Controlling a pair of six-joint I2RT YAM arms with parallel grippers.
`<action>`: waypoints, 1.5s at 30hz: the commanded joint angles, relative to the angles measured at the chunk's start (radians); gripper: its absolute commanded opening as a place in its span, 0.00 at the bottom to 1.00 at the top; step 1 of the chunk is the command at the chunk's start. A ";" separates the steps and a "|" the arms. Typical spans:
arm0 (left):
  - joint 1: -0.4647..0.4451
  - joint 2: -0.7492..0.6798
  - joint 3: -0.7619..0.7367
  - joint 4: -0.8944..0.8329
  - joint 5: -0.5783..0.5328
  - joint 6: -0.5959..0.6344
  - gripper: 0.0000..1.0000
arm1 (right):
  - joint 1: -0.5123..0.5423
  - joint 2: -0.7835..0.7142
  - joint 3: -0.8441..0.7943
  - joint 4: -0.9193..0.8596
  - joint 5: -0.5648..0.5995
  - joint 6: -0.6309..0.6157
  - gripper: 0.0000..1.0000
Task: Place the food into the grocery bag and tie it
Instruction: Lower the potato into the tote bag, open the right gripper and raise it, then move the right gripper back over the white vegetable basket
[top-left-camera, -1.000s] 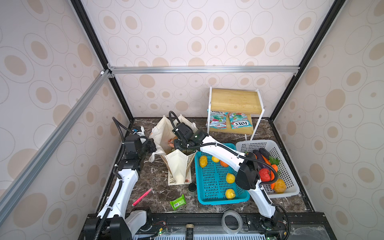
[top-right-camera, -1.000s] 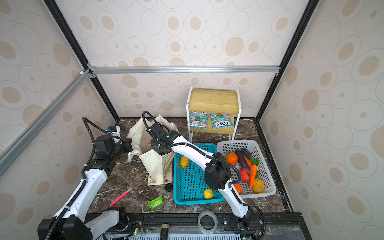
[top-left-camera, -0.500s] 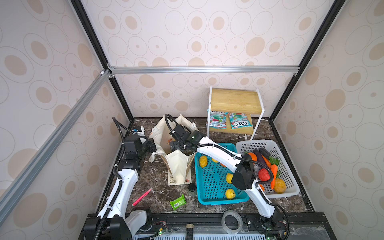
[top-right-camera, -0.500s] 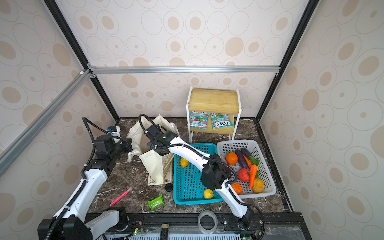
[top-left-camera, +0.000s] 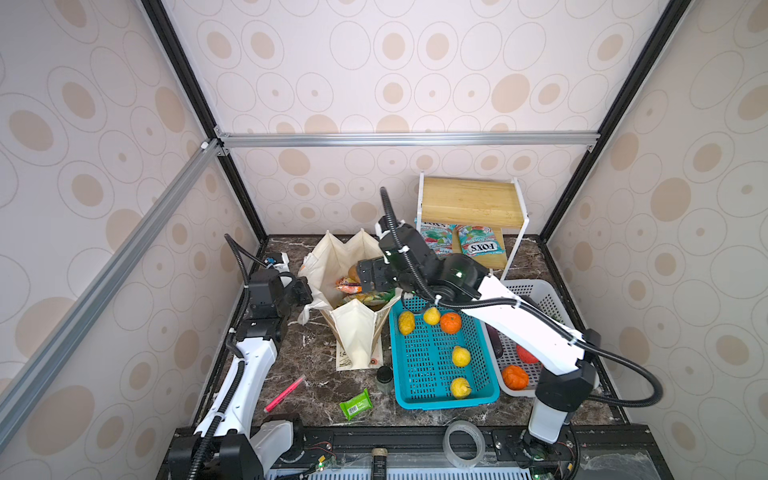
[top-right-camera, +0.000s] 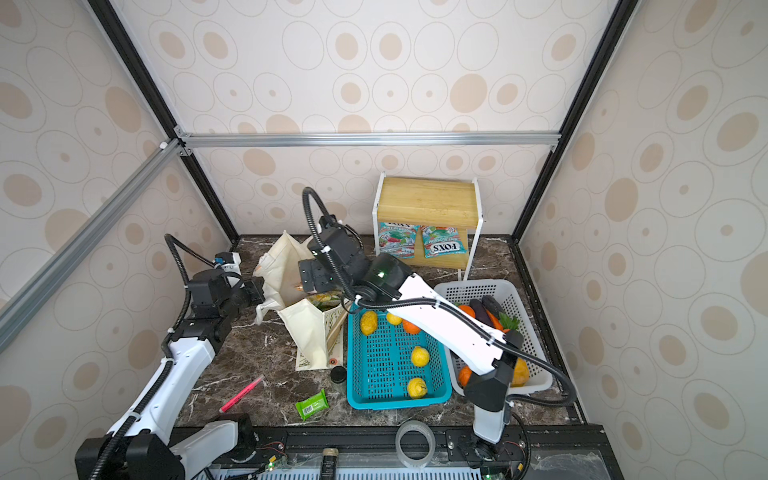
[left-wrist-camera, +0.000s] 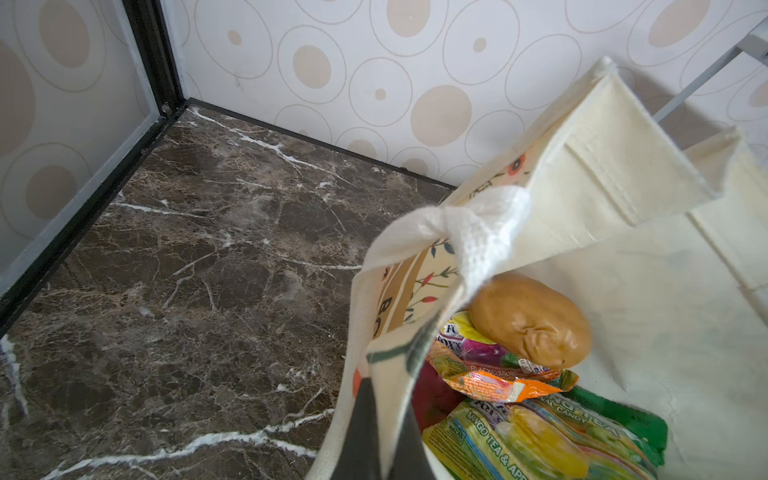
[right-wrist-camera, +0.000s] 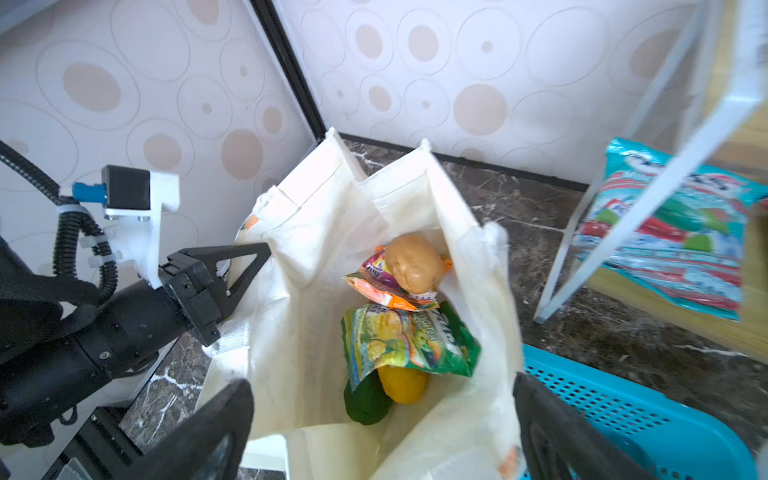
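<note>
Blue basket (top-left-camera: 446, 402) sits just beside grocery bag (top-left-camera: 353, 332).

Cream bag (right-wrist-camera: 316, 266), red-and-green floral print plus tan band outside (seen in the left wrist view). Inside: tan-brown potato (right-wrist-camera: 413, 262), orange-purple packet (right-wrist-camera: 386, 291), green-yellow packet (right-wrist-camera: 407, 336), yellow fruit (right-wrist-camera: 403, 384), dk green ball (right-wrist-camera: 365, 405). Surface (left-wrist-camera: 187, 270): dk brown marble w/ white veins. Teal basket (top-right-camera: 374, 374), white basket (top-right-camera: 478, 286). Walls (top-left-camera: 415, 62): pale cream w/ beige ovals. Pink pen (top-left-camera: 286, 392), green wrapper (top-left-camera: 354, 405).
</note>
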 joint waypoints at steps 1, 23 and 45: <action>0.005 0.002 0.040 0.006 0.000 0.012 0.00 | -0.002 -0.060 -0.092 -0.032 0.180 -0.012 1.00; 0.006 0.016 0.041 0.003 0.002 0.013 0.00 | -0.646 -0.675 -0.948 -0.047 -0.007 0.184 1.00; 0.005 0.015 0.042 0.003 0.003 0.014 0.00 | -0.877 -0.534 -1.240 0.195 -0.399 0.134 0.72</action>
